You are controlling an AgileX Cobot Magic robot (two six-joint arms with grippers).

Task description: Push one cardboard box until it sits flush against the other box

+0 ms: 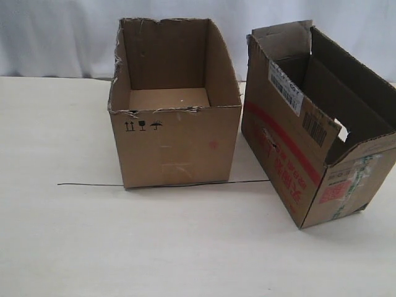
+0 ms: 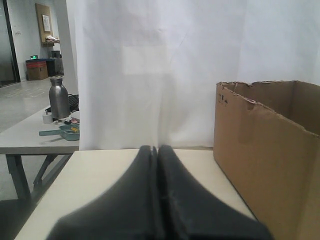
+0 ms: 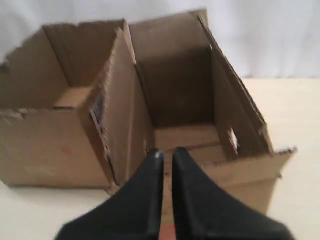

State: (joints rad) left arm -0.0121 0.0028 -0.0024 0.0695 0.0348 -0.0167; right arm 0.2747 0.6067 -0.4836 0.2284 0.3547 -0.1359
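While the cardboard box [image 1: 291, 167] stands skewed on the bench [image 1: 62, 235] just right of the other box [image 1: 179, 145], a wedge-shaped gap between them, left tool [image 2: 157, 148] pressed closed, empty, near the other box's wall, right tool [image 3: 167, 152] narrowed to a slit, empty, close to the cardboard box's end

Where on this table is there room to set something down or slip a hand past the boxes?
Wide bare table left of the plain box and across the front, past the thin black line. Crowded between that box and the red-printed box: only a narrow wedge, widening toward the front.
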